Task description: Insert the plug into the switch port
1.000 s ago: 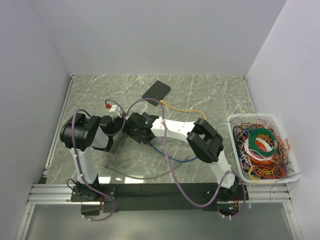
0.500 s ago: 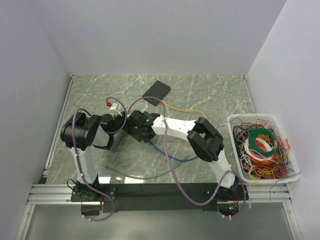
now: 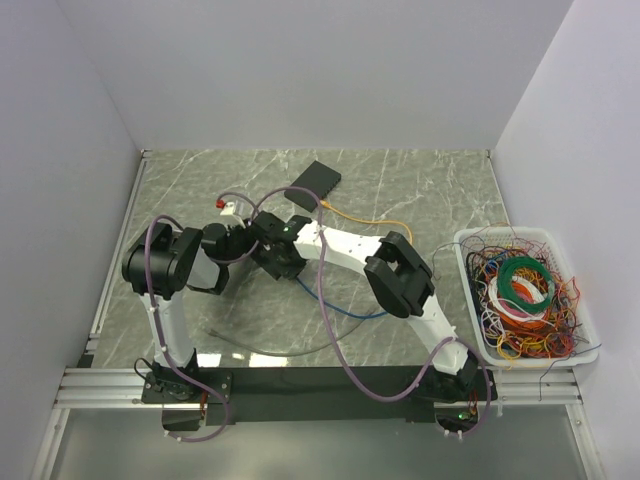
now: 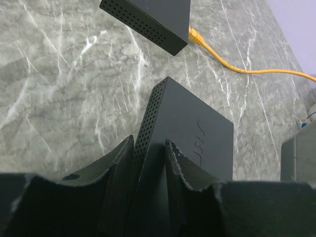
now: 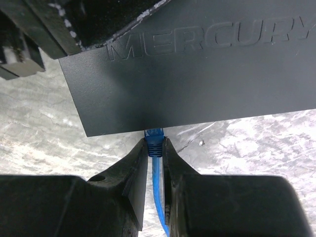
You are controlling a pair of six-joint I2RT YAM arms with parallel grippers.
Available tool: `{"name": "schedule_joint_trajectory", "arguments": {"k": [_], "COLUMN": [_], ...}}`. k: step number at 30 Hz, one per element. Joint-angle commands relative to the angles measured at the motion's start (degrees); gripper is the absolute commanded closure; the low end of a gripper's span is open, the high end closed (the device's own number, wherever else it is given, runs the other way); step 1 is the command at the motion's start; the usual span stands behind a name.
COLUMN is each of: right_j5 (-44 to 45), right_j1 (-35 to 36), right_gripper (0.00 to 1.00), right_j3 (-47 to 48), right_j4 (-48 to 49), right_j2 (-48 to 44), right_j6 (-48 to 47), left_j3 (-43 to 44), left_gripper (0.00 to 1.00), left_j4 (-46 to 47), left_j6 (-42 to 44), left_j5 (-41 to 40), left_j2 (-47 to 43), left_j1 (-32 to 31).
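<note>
Plug (image 5: 154, 140): blue network plug, its front end meeting the near edge of the Mercury switch (image 5: 197, 74); whether it sits in a port cannot be told from here
Right claw (image 5: 155, 144): almost closed, its two fingers pinching the plug from either side, just short of the Mercury switch's edge
Blue cable (image 5: 157, 197): runs back from the plug between the fingers, away from the Mercury switch
Mercury switch: flat black box with MERCURY pressed into its broad face and a perforated narrow side; in the left wrist view it is raised and tilted above the tabletop (image 3: 430, 190)
Left claw (image 4: 148, 143): narrowed down onto the near end of the Mercury switch and gripping it, fingers tight against the casing
Second switch (image 4: 148, 19): another black perforated box, lying flat on the grey marbled tabletop beyond the Mercury switch and apart from it
Yellow cable (image 4: 237, 64): plugged in at the second switch's corner, trailing off past the right of the Mercury switch
White bin (image 3: 463, 262): well to the right of the Mercury switch, piled with tangled coloured wires (image 3: 520, 290)
</note>
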Motion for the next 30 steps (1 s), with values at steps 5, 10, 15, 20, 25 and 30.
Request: {"name": "schedule_joint_trajectory", "arguments": {"k": [5,10,15,20,25,30], "right_j5": [-0.38,1.36,3.66,1.12,-1.26,-2.93], "right_j1": [-1.57,-1.57,-1.83,-2.71,-3.94,-4.64], "right_gripper": [1.00,1.00,1.00,1.00,1.00,1.00], "right_j3": [8.85,7.19,0.25,0.41,4.80,7.96], "right_j4": [32.07,39.44,51.56,55.45,54.93,53.44], "right_j2": [-0.01,-0.53,-2.47,-1.42,0.08,-0.01], "right_j6": [3.06,3.68,3.86,3.68,3.77,3.77], "left_j3": [-1.01,-0.92,-0.74,-0.57,0.31,0.58], "left_gripper": [0.75,0.76,0.77,0.78,0.79,0.80], "left_j4": [-7.78,-7.87,-7.51,-7.34,-8.65,-8.58], "left_j6": [-2.05,-2.05,-2.40,-2.49,-2.57,-3.54], "left_j5": [11.05,11.40,12.10,12.45,12.89,13.68], "left_j2": [2.39,2.66,3.09,3.27,4.23,4.94], "left_j1": [-5.83,-5.92,-5.83,-5.83,-5.83,-5.83]}}
